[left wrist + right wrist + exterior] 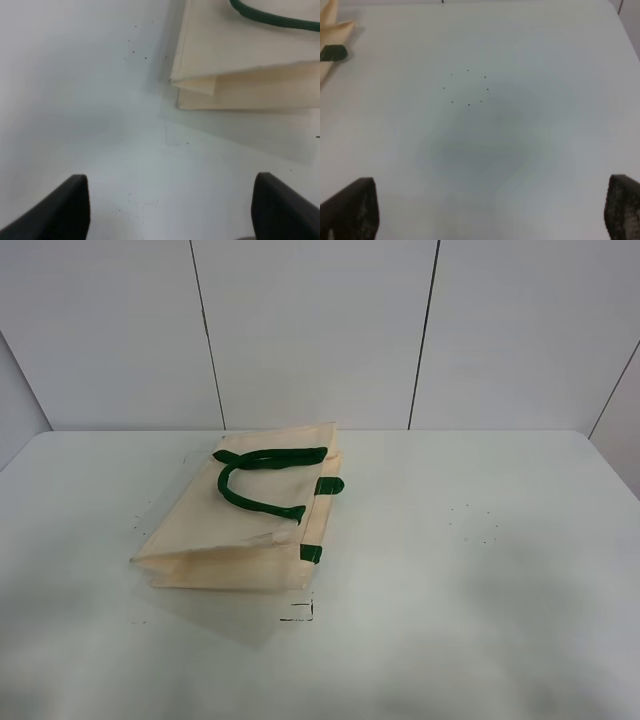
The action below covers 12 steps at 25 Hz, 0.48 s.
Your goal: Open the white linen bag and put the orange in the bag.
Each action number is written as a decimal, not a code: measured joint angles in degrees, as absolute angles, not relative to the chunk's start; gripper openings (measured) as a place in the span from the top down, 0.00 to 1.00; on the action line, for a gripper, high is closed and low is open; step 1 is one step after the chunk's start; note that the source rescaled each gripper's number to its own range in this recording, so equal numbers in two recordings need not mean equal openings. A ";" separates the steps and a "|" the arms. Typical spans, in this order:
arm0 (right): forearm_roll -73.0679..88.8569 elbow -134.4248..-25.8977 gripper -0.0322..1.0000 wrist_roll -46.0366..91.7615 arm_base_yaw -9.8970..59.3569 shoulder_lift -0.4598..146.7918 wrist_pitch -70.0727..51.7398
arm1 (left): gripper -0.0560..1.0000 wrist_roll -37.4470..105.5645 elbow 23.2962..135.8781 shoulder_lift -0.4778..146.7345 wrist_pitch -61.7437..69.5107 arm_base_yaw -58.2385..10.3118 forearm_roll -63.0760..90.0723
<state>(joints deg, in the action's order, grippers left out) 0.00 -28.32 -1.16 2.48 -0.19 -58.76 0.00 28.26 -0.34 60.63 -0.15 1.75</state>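
Trouble starts with the orange: you cannot see it in any view. The white linen bag [240,525] lies flat on the table [480,540], mouth closed, so your spread-apart, empty left gripper [170,210] and right gripper [490,212] may pinch both layers. No writing shows.

The pale table [480,540] carries the white linen bag [250,530], lying flat, green handles [250,475] on top.
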 joint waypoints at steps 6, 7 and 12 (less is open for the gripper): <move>0.00 -28.32 0.00 -1.16 2.48 -0.19 -58.76 | 0.18 0.00 28.26 -0.34 60.63 -0.15 1.75; 0.00 -28.32 0.00 -1.16 2.48 -0.19 -58.76 | 0.18 0.00 28.26 -0.34 60.63 -0.15 1.75; 0.00 -28.32 0.00 -1.16 2.48 -0.19 -58.76 | 0.18 0.00 28.26 -0.34 60.63 -0.21 1.75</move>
<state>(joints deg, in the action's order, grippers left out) 0.00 -28.32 -1.16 2.48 -0.19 -58.76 0.00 28.26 -0.34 60.63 -0.21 1.75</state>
